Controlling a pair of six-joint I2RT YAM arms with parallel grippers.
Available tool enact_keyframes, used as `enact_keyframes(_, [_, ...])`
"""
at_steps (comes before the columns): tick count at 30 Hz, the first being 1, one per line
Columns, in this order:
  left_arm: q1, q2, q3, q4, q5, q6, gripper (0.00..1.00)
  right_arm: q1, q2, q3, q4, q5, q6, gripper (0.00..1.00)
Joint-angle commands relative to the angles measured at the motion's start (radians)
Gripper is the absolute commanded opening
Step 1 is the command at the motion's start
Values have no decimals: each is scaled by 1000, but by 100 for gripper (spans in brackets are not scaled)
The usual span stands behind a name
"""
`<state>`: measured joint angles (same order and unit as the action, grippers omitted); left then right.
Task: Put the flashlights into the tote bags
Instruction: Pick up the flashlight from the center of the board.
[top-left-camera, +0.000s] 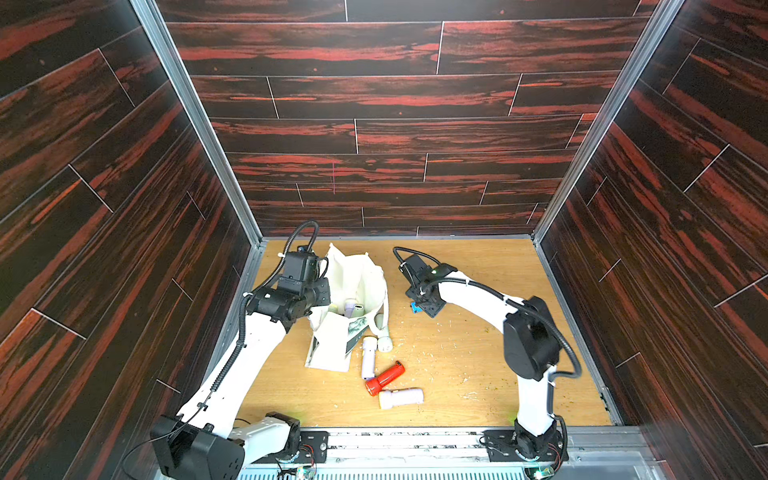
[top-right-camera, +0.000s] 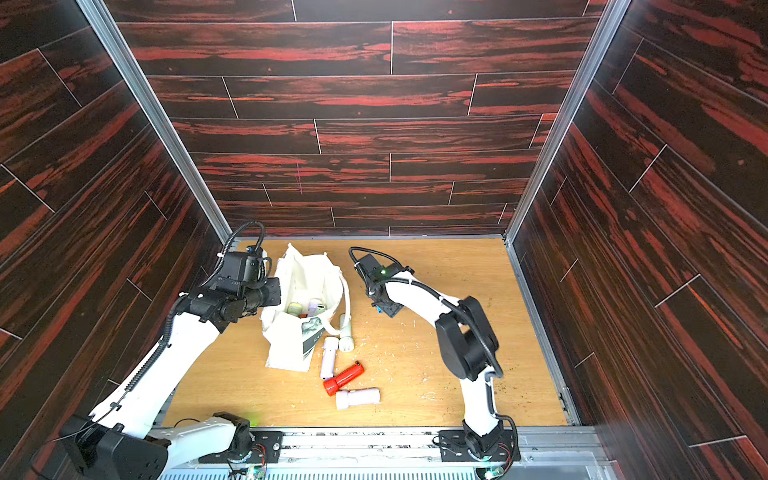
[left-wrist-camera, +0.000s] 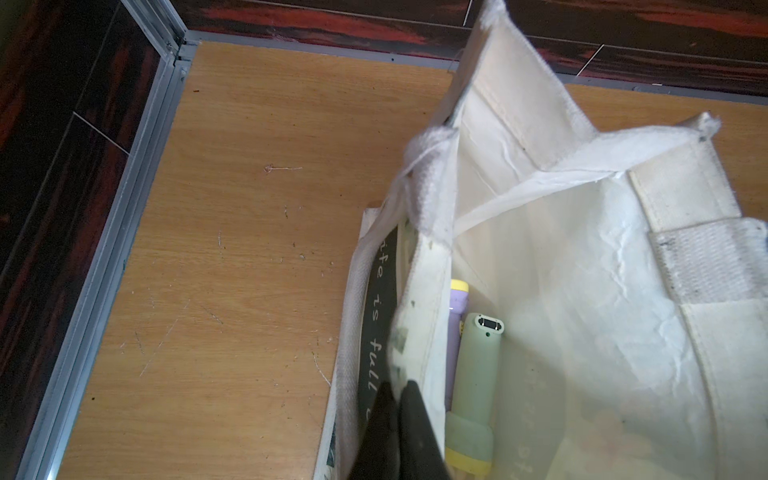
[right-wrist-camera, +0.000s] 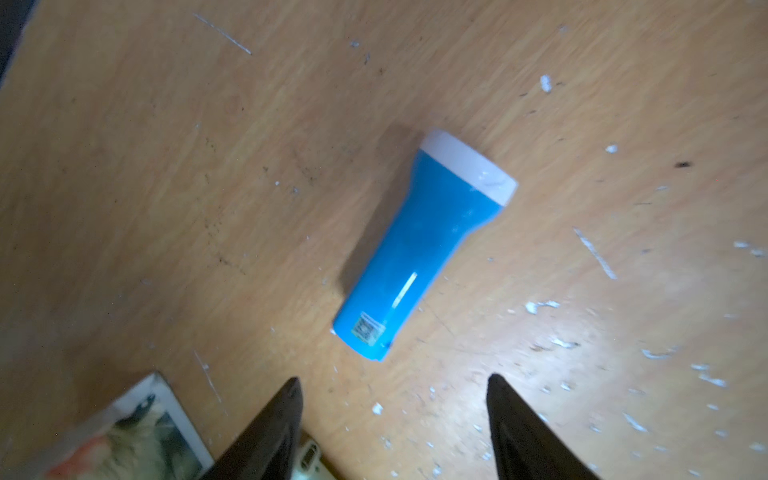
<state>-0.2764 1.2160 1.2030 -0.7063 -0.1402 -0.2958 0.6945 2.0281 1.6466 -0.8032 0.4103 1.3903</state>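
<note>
blue flashlight (right-wrist-camera: 419, 249) lies mid-frame, just ahead of right gripper (right-wrist-camera: 395, 378), jaws spread and empty, wide head farther off; left gripper (left-wrist-camera: 399, 386) clamps tote bag (left-wrist-camera: 582, 291) rim.

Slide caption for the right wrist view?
Open right hand over a blue flashlight lying on the wooden table.

The off-white tote (top-left-camera: 353, 272) stands agape, its dark-lettered wall clamped in the left pincer (left-wrist-camera: 398, 392). Inside it, just beside that pincer's tips, a green flashlight (left-wrist-camera: 476, 374) with a yellow head lies against a lilac flashlight (left-wrist-camera: 455, 328). A blue flashlight (right-wrist-camera: 419, 249) lies flat on the counter (right-wrist-camera: 166, 166) just ahead of the right pincer (right-wrist-camera: 394, 380), clear of its parted tips, white head pointing away. Nearer the robot than either pincer lie a white flashlight (top-left-camera: 384, 343) partly under a tote handle, a second white flashlight (top-left-camera: 368, 358), a red flashlight (top-left-camera: 386, 376) and a pale lilac flashlight (top-left-camera: 402, 397).
</note>
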Motion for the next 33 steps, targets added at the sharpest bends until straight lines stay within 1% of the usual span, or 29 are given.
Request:
enact_keyframes(1, [-6, -24, -20, -33, 2, 16, 0, -8, 81, 54, -89, -18, 64, 68])
enact_keyframes(4, [-6, -24, -24, -31, 3, 18, 0, -10, 120, 90, -114, -27, 71, 67])
enact_keyframes(14, [-6, -19, -30, -28, 10, 23, 0, -21, 181, 121, -117, -49, 72, 65])
enact_keyframes(29, [-6, -19, -33, -28, 7, 27, 0, -35, 248, 175, -122, -71, 47, 62])
enact_keyframes(33, [-6, -20, -35, -28, 8, 29, 0, -34, 252, 178, -122, -74, 45, 58])
